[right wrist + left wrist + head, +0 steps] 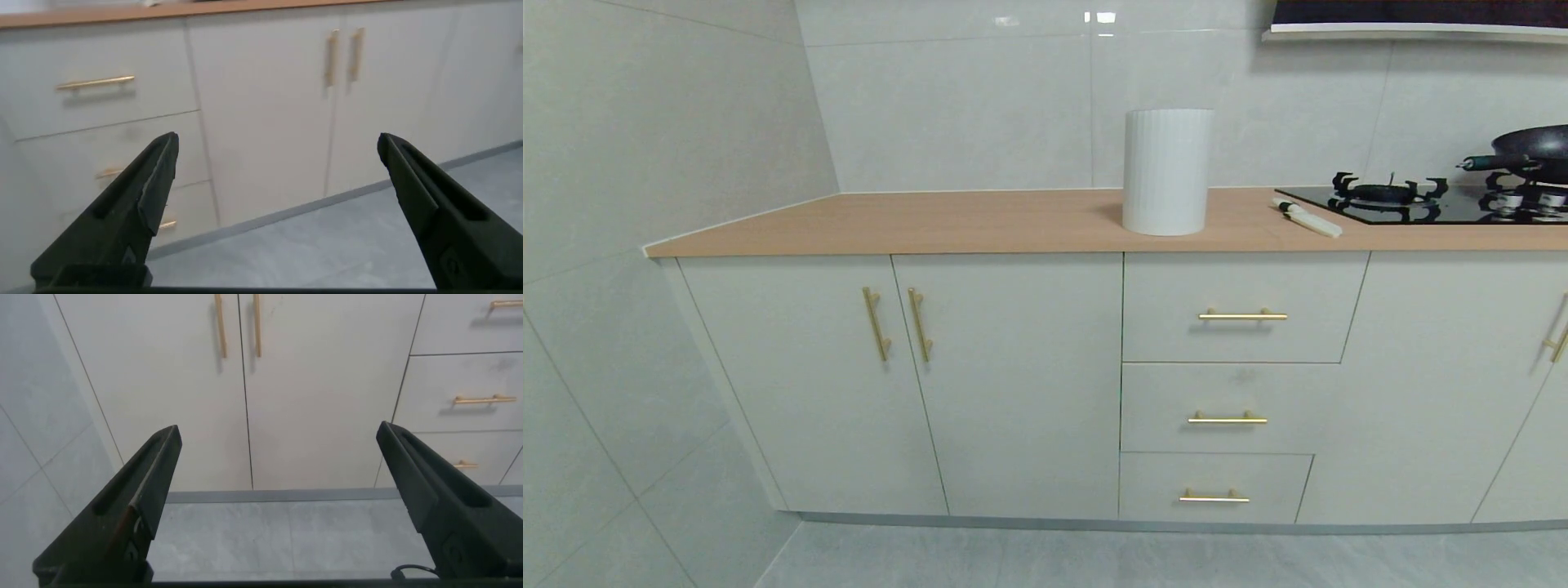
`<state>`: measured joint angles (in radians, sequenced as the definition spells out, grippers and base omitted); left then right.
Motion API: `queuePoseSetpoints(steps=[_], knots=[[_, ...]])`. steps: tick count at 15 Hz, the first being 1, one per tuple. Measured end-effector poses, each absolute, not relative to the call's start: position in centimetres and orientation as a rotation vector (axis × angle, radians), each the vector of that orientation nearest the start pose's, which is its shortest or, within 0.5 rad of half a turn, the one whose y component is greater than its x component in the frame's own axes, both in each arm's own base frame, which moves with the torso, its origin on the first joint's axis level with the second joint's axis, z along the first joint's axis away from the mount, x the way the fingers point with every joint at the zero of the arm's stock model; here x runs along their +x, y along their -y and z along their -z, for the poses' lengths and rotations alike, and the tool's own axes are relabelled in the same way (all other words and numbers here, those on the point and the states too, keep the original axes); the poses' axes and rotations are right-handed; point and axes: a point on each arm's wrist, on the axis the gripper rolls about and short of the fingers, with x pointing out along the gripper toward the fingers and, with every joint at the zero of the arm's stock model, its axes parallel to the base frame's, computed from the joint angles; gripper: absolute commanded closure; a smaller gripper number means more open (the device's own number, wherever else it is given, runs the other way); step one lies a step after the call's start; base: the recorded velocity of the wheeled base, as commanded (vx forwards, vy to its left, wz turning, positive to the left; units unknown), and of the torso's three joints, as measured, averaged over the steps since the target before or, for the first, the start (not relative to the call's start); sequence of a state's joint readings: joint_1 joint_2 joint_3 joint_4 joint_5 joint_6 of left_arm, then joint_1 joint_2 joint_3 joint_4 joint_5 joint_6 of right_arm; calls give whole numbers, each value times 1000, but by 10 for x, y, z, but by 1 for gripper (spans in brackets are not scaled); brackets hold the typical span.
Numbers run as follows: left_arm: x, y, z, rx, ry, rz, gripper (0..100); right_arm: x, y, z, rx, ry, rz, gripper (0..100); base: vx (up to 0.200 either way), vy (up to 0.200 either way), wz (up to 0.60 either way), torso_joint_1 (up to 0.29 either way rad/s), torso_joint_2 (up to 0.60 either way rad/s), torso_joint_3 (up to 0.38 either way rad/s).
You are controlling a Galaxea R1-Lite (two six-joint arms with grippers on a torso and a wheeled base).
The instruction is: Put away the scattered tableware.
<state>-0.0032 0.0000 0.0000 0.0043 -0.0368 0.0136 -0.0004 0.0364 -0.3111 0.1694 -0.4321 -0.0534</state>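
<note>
- Left gripper (278, 433): fingers spread wide, holding nothing, low before the cabinet doors (310, 384).
- Right gripper (278, 140): fingers likewise spread and empty, facing the drawers (122, 106).
- On the counter (980, 220) above, well apart from both grippers, a white utensil (1307, 218) lies between the white ribbed holder (1166, 171) and the stove (1421, 202).

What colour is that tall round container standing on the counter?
White, with fine vertical ribbing; the container shows best in the head view.
</note>
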Motion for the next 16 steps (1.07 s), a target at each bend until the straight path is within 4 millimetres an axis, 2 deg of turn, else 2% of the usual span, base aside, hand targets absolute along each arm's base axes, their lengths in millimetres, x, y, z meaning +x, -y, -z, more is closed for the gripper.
queuePoseSetpoints(steps=[4,6,9,13,16], knots=[[-23,1,-75,14,-4,40,0,-37,9,-115,-24,151,407,0,0,0,0,0,0,0],[-23,1,-75,14,-4,40,0,-28,6,-100,-33,167,275,0,0,0,0,0,0,0],[-23,1,-75,14,-4,40,0,-24,4,-83,-41,63,170,0,0,0,0,0,0,0],[-23,1,-75,14,-4,40,0,-23,2,-77,1,12,82,0,0,0,0,0,0,0],[-23,1,-75,14,-4,40,0,-23,1,-76,-29,6,44,0,0,0,0,0,0,0]])
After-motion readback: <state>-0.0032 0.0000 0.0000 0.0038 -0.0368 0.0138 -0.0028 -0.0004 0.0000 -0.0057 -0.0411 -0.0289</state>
